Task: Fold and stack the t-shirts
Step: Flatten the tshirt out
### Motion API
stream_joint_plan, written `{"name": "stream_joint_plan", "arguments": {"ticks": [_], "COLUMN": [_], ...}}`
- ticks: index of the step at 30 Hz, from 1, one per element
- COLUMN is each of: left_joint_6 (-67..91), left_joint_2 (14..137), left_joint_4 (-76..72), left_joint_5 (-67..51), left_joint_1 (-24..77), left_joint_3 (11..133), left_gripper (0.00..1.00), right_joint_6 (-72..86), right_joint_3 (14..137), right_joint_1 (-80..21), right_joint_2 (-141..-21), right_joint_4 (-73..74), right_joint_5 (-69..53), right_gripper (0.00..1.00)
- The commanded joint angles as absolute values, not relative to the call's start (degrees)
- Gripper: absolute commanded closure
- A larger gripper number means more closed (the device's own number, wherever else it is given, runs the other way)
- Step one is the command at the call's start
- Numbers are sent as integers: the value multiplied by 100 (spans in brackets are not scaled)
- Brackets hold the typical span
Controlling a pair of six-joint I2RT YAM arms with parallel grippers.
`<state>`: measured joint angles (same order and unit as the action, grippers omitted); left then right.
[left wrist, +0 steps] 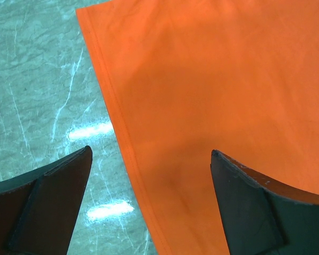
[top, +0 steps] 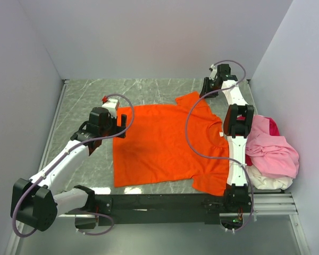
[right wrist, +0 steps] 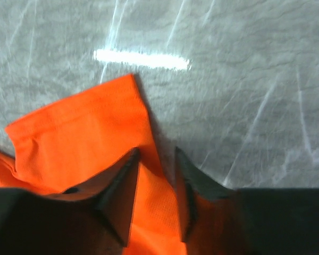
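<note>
The bright orange t-shirt (top: pixel 165 143) lies spread flat on the marble table. My left gripper (top: pixel 121 125) is open well above its left edge; in the left wrist view the gripper (left wrist: pixel 150 152) straddles the seamed edge of the shirt (left wrist: pixel 228 79). My right gripper (top: pixel 204 91) is at the far sleeve. In the right wrist view the gripper (right wrist: pixel 155 152) has its fingers closed narrowly with the orange sleeve fabric (right wrist: pixel 80 138) between them. A light pink t-shirt (top: pixel 274 151), a magenta-red one (top: pixel 273 126) and a white one (top: pixel 271 182) lie heaped at the right.
The heap of shirts sits against the right wall next to the right arm (top: pixel 236 138). Grey walls close in the table on the left, back and right. A black rail (top: pixel 165 202) runs along the near edge. Bare marble (top: pixel 85 101) shows left of and behind the orange shirt.
</note>
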<state>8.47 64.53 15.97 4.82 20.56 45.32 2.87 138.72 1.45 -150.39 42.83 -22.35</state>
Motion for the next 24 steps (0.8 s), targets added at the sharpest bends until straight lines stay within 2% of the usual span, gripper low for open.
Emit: {"name": "stream_joint_plan", "arguments": {"ticks": [1,3,5,6,9,19,22,23,24], "left_joint_6": [879,879,879,879,888,914,914,914,914], "left_joint_2": [6477,6478,6469,6451,6399,6232,6205,6214,6205], "left_joint_4": [1512,1512,1521,1521,1538,1564,1556,1556,1573], "left_joint_5": [527,510,501,492,483,352,273,264,264], "left_joint_1": [2039,2039,2039,2039,2030,2039,2039,2039,2039], "left_joint_3": [4676,4684,4685,4685,4658,4641,4641,4641,4641], "left_gripper": [2,2,2,2,2,2,2,2,2], "right_joint_6": [44,-193,-281,-351,-430,-422,-492,-440,-413], "right_joint_3": [13966,13756,13484,13422,13141,10595,10127,10038,9976], "right_joint_1": [105,105,105,105,114,97,105,132,158], "right_joint_2": [-15109,-14977,-14819,-14775,-14538,-12904,-12701,-12648,-12613], "right_joint_4": [4631,4684,4720,4737,4851,4606,4492,4413,4238], "right_joint_5": [-2496,-2531,-2601,-2602,-2610,-2663,-2462,-2357,-2277], "right_gripper": [62,72,78,90,100,100,93,86,84]}}
